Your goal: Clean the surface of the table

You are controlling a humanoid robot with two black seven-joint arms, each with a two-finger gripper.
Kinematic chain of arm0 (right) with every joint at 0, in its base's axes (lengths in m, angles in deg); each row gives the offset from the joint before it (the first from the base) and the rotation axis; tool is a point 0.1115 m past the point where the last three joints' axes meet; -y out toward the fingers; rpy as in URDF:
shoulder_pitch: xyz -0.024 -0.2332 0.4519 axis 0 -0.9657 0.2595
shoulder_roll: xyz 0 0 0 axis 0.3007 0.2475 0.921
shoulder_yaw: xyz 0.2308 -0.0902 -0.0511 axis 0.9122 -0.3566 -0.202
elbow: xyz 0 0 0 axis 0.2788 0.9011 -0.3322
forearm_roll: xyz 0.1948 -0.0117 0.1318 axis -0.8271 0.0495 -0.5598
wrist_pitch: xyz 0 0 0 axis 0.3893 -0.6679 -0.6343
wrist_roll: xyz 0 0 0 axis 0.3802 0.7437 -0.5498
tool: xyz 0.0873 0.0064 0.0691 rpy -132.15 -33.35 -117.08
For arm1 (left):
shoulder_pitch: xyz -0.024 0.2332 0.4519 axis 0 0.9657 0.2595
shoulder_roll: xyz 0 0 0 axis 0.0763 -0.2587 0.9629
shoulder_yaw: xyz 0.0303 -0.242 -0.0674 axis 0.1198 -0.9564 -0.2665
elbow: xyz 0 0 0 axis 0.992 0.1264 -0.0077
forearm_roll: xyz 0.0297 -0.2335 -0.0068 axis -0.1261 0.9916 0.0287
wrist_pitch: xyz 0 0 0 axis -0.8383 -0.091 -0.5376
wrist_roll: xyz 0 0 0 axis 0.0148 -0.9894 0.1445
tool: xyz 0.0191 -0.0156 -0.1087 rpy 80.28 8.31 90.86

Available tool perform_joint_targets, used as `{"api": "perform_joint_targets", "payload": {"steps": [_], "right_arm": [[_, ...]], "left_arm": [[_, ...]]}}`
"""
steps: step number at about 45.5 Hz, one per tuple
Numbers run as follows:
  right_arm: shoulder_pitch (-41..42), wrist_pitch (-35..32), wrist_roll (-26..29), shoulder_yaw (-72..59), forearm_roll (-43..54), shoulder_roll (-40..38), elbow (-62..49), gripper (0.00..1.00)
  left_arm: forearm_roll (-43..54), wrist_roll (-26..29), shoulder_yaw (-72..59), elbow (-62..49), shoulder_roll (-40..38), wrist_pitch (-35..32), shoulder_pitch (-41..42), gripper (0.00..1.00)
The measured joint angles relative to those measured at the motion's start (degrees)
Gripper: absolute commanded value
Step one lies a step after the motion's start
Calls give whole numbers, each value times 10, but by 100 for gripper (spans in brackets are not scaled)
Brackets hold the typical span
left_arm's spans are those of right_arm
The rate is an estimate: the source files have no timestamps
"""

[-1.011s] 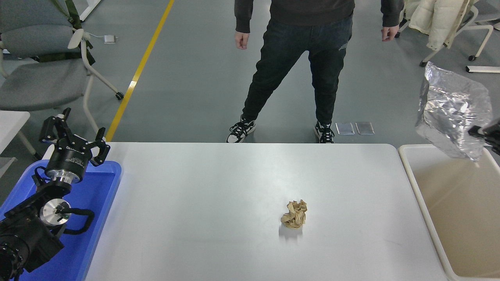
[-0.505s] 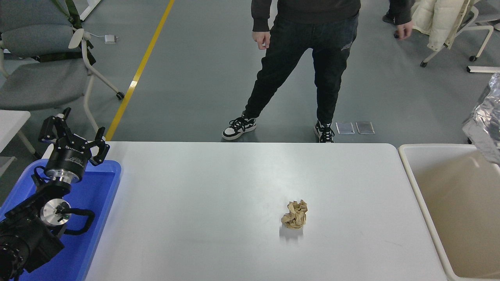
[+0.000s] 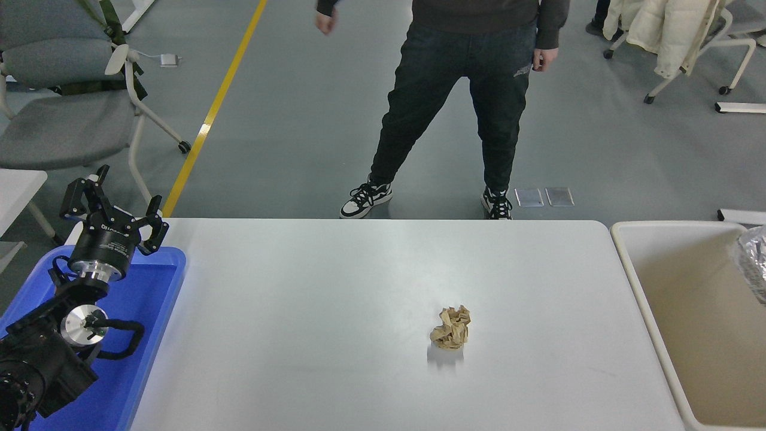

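You'll see the foil bag has dropped to the right edge over the beige tub since earlier. Crumpled paper hasn't budged on the table surface. Left gripper sits spread at lower left; right one's out of frame.

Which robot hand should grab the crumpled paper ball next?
Probably the right. The paper ball lies right of the table's middle, nearer the tub. The left hand is parked far off over the blue tray. The right hand isn't in view.
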Motion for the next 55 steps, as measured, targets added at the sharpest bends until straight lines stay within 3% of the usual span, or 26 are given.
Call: {"api": "perform_joint_targets", "payload": {"steps": [9, 24, 50, 51, 54, 55], "right_arm": [[-15, 16, 1, 1, -8, 55, -50, 0], [-35, 117, 11, 3, -14, 139, -77, 0], [-39, 186, 25, 1, -16, 175, -83, 0], [-39, 188, 25, 0, -16, 176, -83, 8], [-39, 193, 25, -1, -16, 178, -83, 83], [-39, 195, 25, -2, -16, 178, -83, 98]], "left_arm": [[0, 0, 0, 0, 0, 0, 0, 100], [0, 0, 0, 0, 0, 0, 0, 100], [0, 0, 0, 0, 0, 0, 0, 100], [0, 0, 0, 0, 0, 0, 0, 100], [0, 0, 0, 0, 0, 0, 0, 100], [0, 0, 0, 0, 0, 0, 0, 100]]}}
